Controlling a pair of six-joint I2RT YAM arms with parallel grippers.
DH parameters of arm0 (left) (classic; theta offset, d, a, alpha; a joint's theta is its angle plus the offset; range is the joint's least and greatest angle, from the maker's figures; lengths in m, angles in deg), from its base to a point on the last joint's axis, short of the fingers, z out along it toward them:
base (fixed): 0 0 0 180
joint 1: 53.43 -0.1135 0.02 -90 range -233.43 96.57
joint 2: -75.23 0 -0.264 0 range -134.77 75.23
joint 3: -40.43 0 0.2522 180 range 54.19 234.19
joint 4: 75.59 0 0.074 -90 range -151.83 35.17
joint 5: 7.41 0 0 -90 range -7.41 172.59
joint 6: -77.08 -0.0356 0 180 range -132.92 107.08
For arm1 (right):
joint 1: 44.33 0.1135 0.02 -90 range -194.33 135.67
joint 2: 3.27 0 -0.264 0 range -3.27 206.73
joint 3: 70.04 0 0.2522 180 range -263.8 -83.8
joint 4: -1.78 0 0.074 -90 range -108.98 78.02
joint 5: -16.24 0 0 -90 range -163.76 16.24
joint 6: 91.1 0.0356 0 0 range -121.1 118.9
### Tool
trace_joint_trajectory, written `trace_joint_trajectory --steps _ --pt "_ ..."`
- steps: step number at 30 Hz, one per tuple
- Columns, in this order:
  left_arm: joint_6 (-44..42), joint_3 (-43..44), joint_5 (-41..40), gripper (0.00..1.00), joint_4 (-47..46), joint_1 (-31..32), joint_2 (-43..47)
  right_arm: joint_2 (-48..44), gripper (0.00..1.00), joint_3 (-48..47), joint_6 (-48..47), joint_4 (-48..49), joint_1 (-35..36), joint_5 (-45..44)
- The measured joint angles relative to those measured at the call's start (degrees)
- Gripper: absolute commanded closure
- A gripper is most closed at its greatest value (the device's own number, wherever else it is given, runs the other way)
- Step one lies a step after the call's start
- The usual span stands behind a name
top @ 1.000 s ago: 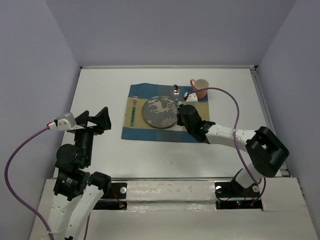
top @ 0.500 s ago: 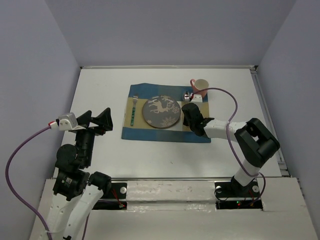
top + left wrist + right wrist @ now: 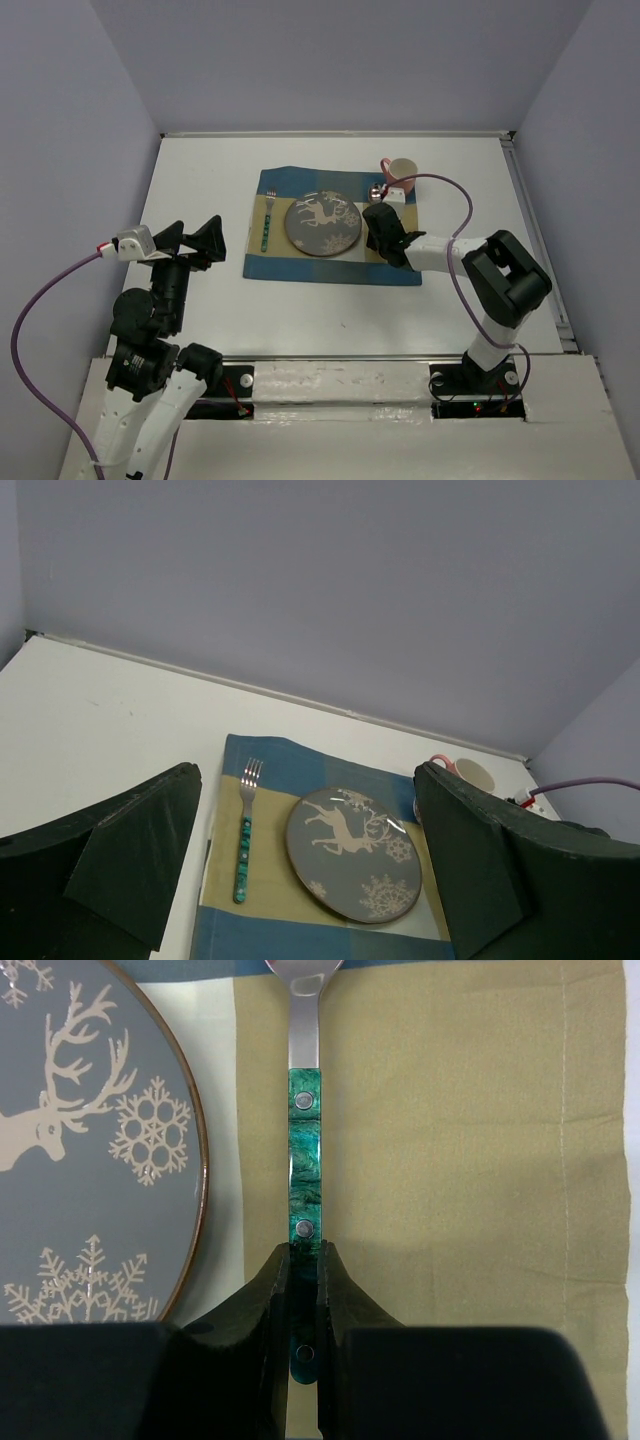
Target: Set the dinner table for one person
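Note:
The white dinner table (image 3: 200,180) carries a checked placemat (image 3: 300,265). On the placemat are a grey reindeer plate (image 3: 322,222) and, left of it, a green-handled fork (image 3: 268,218). My right gripper (image 3: 383,222) is shut on the lower end of a green-handled spoon (image 3: 304,1160). The spoon lies along the plate's right side, low over the placemat (image 3: 450,1160), its bowl pointing to the far edge. The right gripper's point in its own wrist view is (image 3: 303,1255). My left gripper (image 3: 195,240) is open and empty, raised at the left, well away from the placemat.
A pink-handled mug (image 3: 401,172) stands at the placemat's far right corner, just beyond the spoon's bowl. The left wrist view shows the fork (image 3: 243,840), the plate (image 3: 352,853) and the mug (image 3: 470,775). A purple cable loops over the right arm.
My right gripper has lowered the spoon towards the placemat at the plate's right side. The left arm has barely moved.

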Motion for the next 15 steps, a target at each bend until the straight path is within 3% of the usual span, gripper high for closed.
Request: trace_joint_trajectory --steps 11,15 --pt "0.02 0.00 0.00 0.01 0.00 0.00 0.00 1.90 0.99 -0.17 0.96 -0.90 -0.02 0.39" --pt "0.02 0.00 0.00 0.01 0.02 0.00 0.00 1.90 0.79 -0.20 1.11 -1.22 -0.02 0.39"
